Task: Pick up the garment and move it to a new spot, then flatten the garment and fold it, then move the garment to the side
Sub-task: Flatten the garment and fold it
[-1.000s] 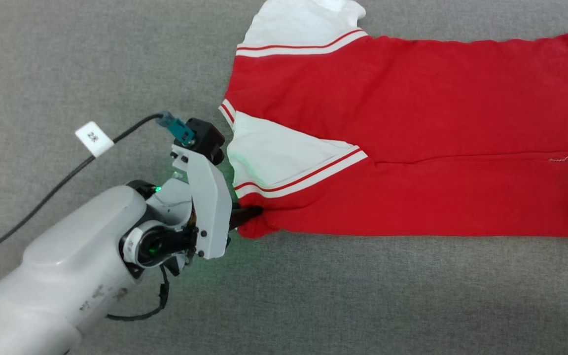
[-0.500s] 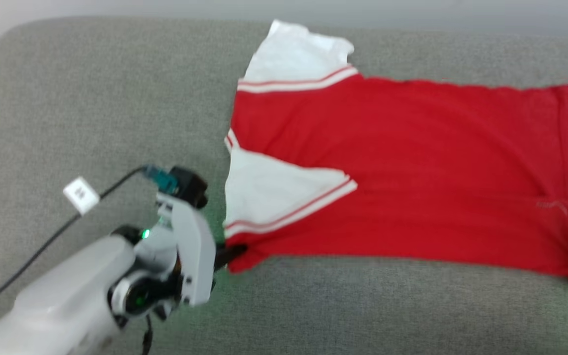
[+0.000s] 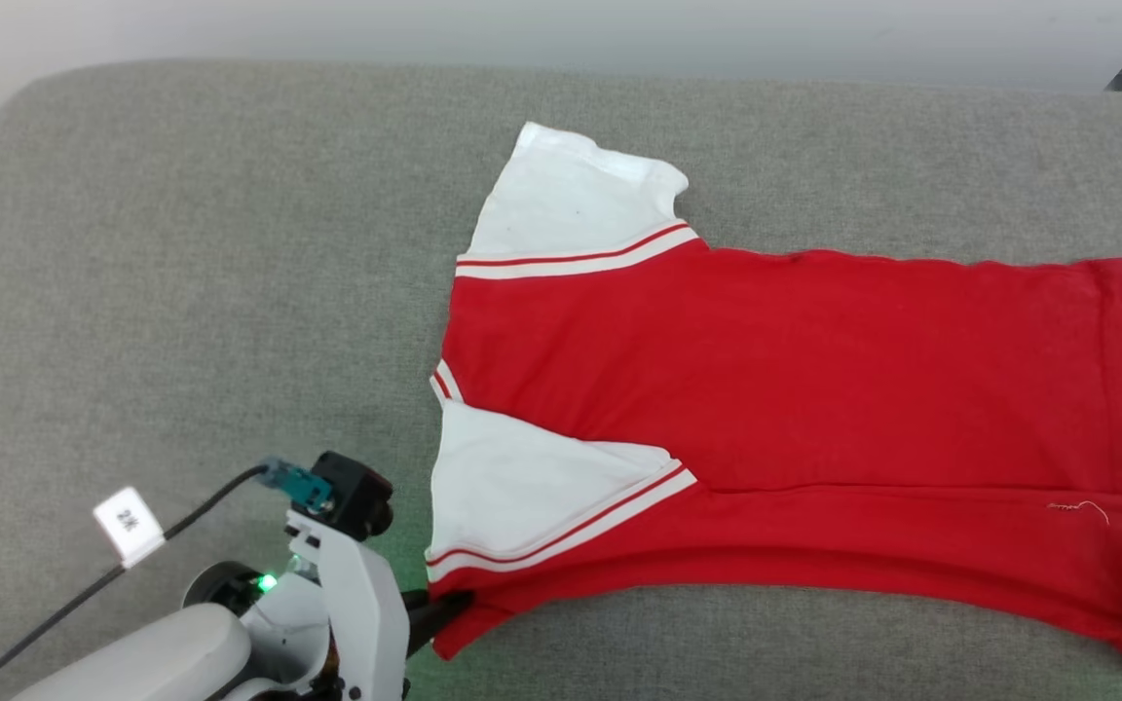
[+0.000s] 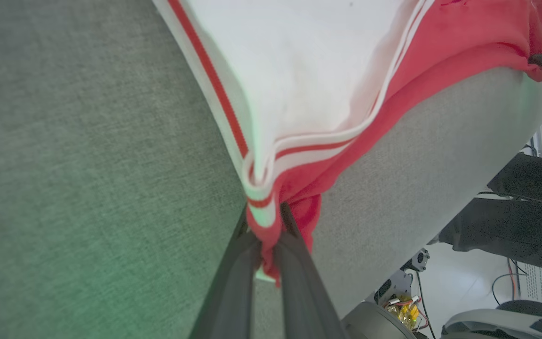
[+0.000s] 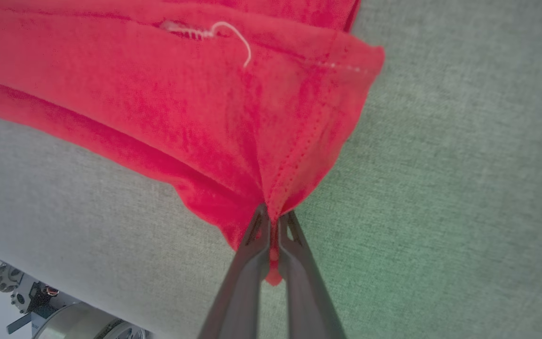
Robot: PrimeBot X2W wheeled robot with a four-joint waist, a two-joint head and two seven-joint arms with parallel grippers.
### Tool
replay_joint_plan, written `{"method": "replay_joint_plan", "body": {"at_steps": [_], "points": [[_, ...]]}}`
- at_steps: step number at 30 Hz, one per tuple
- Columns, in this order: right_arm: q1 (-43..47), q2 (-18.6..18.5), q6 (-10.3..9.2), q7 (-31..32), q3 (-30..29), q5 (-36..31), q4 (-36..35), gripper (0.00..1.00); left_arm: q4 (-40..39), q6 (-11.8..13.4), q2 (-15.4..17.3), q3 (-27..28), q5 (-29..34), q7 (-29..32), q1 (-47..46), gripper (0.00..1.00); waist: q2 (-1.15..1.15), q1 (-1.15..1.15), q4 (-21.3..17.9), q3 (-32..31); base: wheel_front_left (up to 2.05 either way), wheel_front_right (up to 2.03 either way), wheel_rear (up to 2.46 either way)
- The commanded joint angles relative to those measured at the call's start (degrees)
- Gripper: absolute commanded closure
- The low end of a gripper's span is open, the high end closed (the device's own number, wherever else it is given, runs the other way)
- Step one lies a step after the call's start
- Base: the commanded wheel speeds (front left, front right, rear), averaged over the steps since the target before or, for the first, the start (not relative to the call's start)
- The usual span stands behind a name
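At the lower left, the left gripper (image 3: 449, 606) is pinched tight on the striped near corner of the red jersey (image 3: 795, 389); the jersey lies spread flat, seemingly with its near edge folded over, on the grey upholstered cushion (image 3: 181, 292); at the far right, the right gripper (image 5: 273, 217) clamps the red hem corner.

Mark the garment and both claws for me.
garment (image 3: 795, 380), head view, red body panel.
left claw (image 4: 265, 219), left wrist view, between fingertips pinching the striped corner.
right claw (image 5: 275, 216), right wrist view, between fingertips pinching the red hem corner.
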Motion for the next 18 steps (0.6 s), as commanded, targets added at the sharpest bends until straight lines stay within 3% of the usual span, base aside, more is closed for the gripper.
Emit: {"method": "replay_joint_plan", "body": {"at_steps": [1, 2, 3, 4, 5, 11, 18], "points": [[1.0, 1.0, -0.06, -0.3, -1.6, -1.4, -0.8, 0.87, -0.7, 0.6, 0.4, 0.5, 0.3, -1.4, 1.2, 0.94, 0.0, 0.0, -0.1, -0.4, 0.0, 0.0, 0.0], [1.1, 1.5, -0.06, -0.4, -2.2, -1.8, -1.2, 0.63, -0.9, 0.7, 0.5, 0.7, 0.2, -2.1, 1.6, 0.78, 0.0, 0.0, -0.1, -0.6, 0.0, 0.0, 0.0], [1.2, 2.1, -0.06, -0.8, -2.9, -2.1, -1.8, 0.24, -1.1, 0.8, 0.6, 1.0, 0.3, -3.0, 1.8, 0.58, 0.0, 0.0, -0.2, -0.9, 0.0, 0.0, 0.0], [1.1, 2.8, -0.06, -1.3, -3.9, -2.1, -2.3, 0.0, -1.3, 1.0, 0.6, 1.6, 0.3, -4.1, 2.1, 0.21, 0.0, 0.0, -0.2, -1.1, 0.0, 0.0, 0.0], [1.0, 3.5, -0.06, -1.8, -5.0, -2.2, -2.5, 0.0, -1.5, 1.1, 0.7, 2.1, 0.0, -5.3, 2.7, 0.0, 0.0, 0.0, -0.2, -1.3, 0.0, 0.0, 0.0], [-0.5, 7.7, -0.06, -5.9, -10.2, -6.0, -5.1, 0.0, -2.7, 4.0, 0.9, 5.7, -0.5, -14.5, 6.6, 0.0, 0.0, 0.0, -0.2, -2.4, 0.0, 0.0, 0.0], [-3.7, 16.3, -0.06, -18.3, -13.0, -15.7, -4.1, 0.0, -1.0, 8.5, -0.8, 10.8, 2.6, -29.3, 10.2, 0.0, 0.0, 0.0, 0.3, -3.0, 0.0, 0.0, 0.0]]}}
